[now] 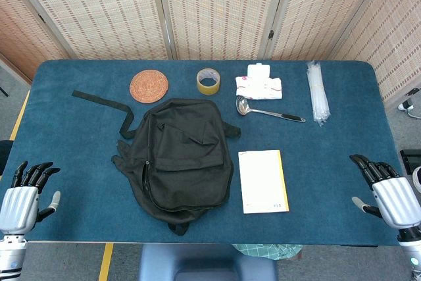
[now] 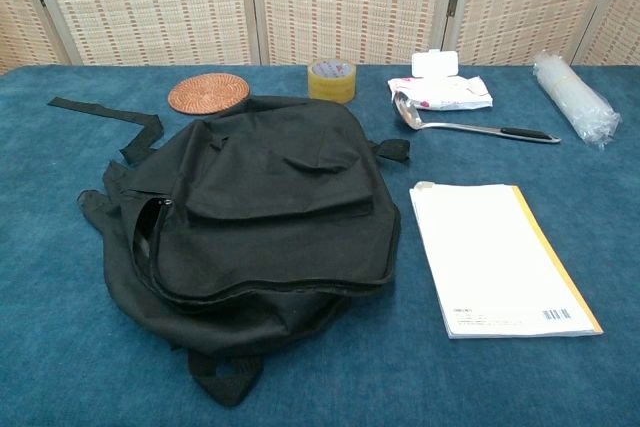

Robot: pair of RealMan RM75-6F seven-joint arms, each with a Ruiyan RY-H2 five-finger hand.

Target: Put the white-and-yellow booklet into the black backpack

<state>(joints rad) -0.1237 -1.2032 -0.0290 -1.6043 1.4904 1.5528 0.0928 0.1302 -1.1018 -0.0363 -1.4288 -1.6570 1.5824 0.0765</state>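
Note:
The white-and-yellow booklet [image 1: 262,181] [image 2: 498,256] lies flat on the blue table, just right of the black backpack [image 1: 175,154] [image 2: 260,217]. The backpack lies flat with its zipper partly open along the left and front side. My left hand [image 1: 25,192] hovers at the table's front left corner, fingers apart and holding nothing, far from the backpack. At the front right corner my right hand [image 1: 388,192] is likewise spread and empty, well right of the booklet. Neither hand shows in the chest view.
Along the back of the table sit a round woven coaster [image 1: 148,86], a roll of tape [image 1: 208,81], a white wipes pack [image 1: 259,84], a steel ladle [image 1: 266,110] and a bag of clear straws [image 1: 318,91]. A backpack strap [image 1: 102,102] trails toward the left.

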